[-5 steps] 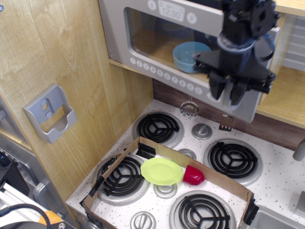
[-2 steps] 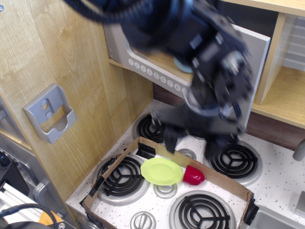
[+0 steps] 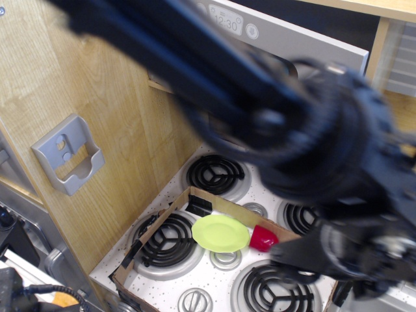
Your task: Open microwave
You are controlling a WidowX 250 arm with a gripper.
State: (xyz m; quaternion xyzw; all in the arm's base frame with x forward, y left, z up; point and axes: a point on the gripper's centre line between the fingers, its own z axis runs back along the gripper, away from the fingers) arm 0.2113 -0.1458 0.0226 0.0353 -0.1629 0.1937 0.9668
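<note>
1. The blurred black arm point(image 3: 312, 149) fills the foreground; the hand point(image 3: 351, 260) sits low right, too smeared to tell whether it is open or holding anything
2. Beneath it, on the stove point(image 3: 214, 175), a cardboard tray point(image 3: 156, 224) carries a green plate point(image 3: 221, 234) and a red cup point(image 3: 263, 239)
3. The microwave point(image 3: 286, 36) is top centre, its door apparently swung out
4. To finish well, I judge the arm should keep clear of the door edge

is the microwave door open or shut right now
Cannot tell. The blurred arm covers most of the microwave; only its top edge with the clock display shows, and the door seam and handle are hidden.
</note>
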